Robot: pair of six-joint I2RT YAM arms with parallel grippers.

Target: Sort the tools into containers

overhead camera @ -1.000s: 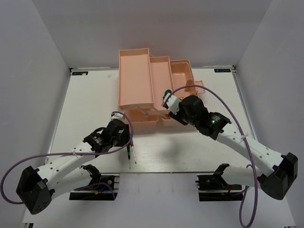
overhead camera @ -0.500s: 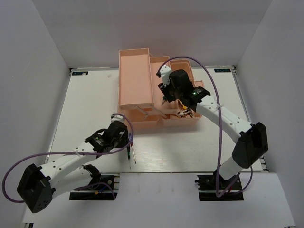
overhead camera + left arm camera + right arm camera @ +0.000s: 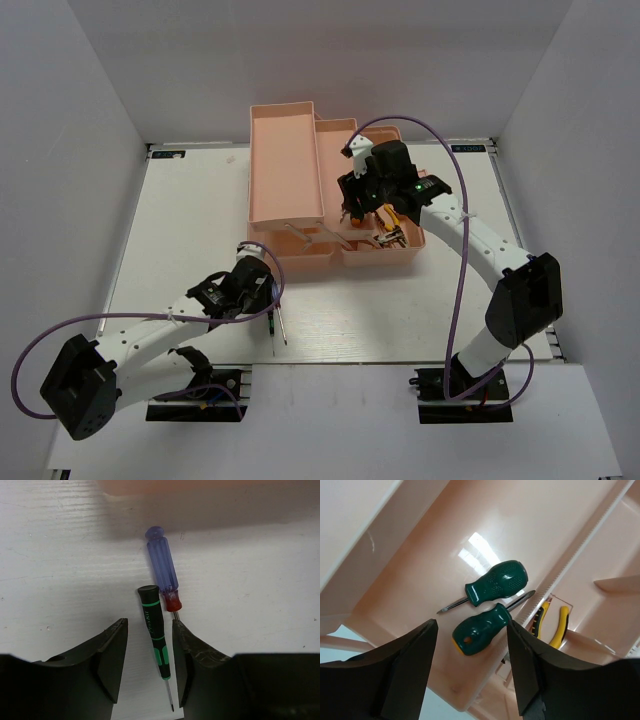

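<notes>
My left gripper is open low over the table, its jaws either side of a slim black-and-green screwdriver without touching it. A blue-handled screwdriver with a red collar lies just beyond. In the top view, the left gripper sits in front of the peach-pink toolbox. My right gripper is open above a tray compartment. Two stubby dark green screwdrivers lie there, one between the jaws and one further in. Yellow-handled pliers lie in the neighbouring compartment.
The toolbox stands open at the back centre, its stepped trays fanned out and its lid raised on the left. Its front wall is close ahead of the left gripper. White walls enclose the table on three sides.
The right arm has swung from the toolbox front back over the trays and its jaws have widened. The left gripper has stayed over the slim screwdriver, shifting only slightly.
</notes>
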